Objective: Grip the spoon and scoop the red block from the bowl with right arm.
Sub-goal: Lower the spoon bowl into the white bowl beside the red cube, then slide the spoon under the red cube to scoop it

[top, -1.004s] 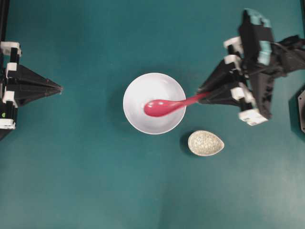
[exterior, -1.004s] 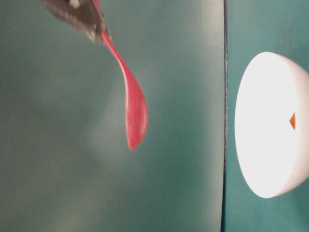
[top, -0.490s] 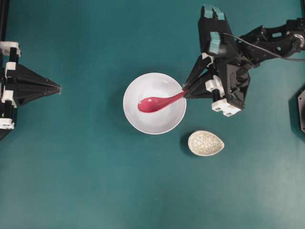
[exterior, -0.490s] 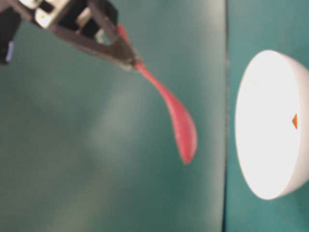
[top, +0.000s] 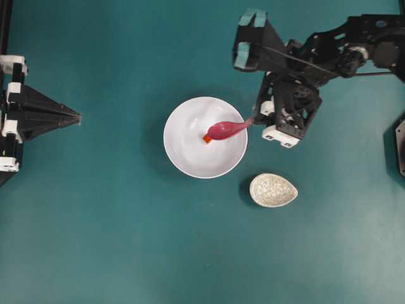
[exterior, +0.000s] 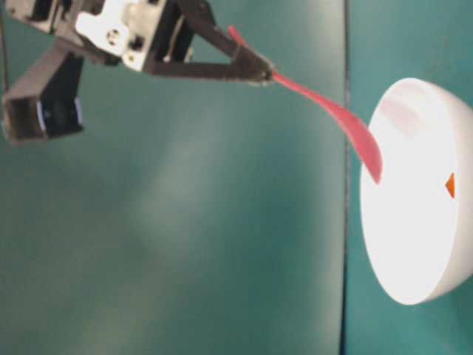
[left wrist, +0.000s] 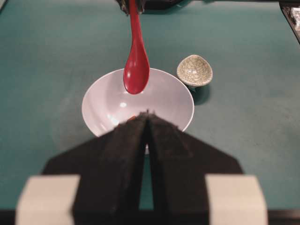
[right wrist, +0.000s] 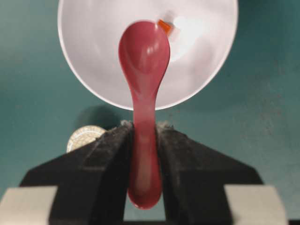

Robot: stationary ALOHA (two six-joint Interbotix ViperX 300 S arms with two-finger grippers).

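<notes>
The white bowl stands mid-table with the tiny red block on its floor. My right gripper is shut on the handle of the pink-red spoon and hovers just right of the bowl's rim. The spoon slopes down over the rim, its scoop tip next to the block. In the right wrist view the spoon runs out from between the fingers, hollow side up and empty, with the block just past its tip. My left gripper rests shut at the left edge.
A small cream speckled oval dish sits on the teal table just right of and nearer than the bowl. A black fixture shows at the right edge.
My right arm has swung left and tipped downward, lowering the spoon's scoop from above the bowl into it, beside the block. The left arm has not moved.
</notes>
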